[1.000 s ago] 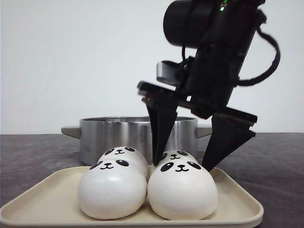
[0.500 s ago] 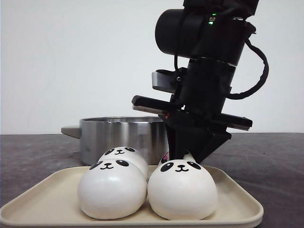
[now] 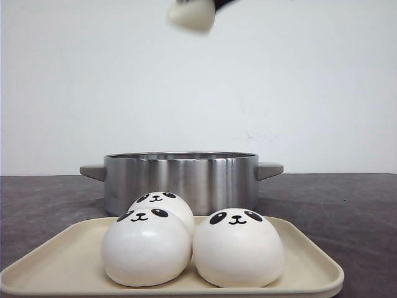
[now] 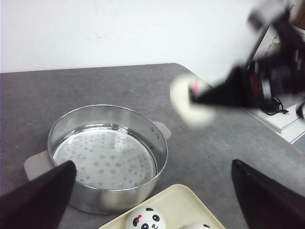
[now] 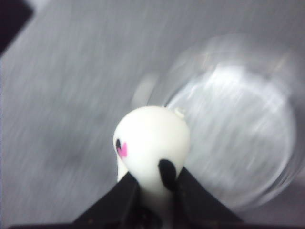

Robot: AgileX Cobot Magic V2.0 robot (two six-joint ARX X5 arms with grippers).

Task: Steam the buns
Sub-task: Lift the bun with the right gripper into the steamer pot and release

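Three white panda-faced buns sit on the cream tray: front left bun, front right bun, and one behind. High above them a fourth bun hangs at the top edge of the front view, squeezed in my right gripper, which is shut on it. The left wrist view shows that gripper and the held bun in the air, blurred, to the side of the steel pot. My left gripper is open and holds nothing, held high and well back from the tray and pot.
The steel pot stands just behind the tray, with a perforated steamer plate inside and side handles. The table is dark grey. A white ledge with cables lies past the table's far side.
My right gripper closed on the back right bun in the tray and lifted it straight up, almost out of the front view. The other three buns stayed put.
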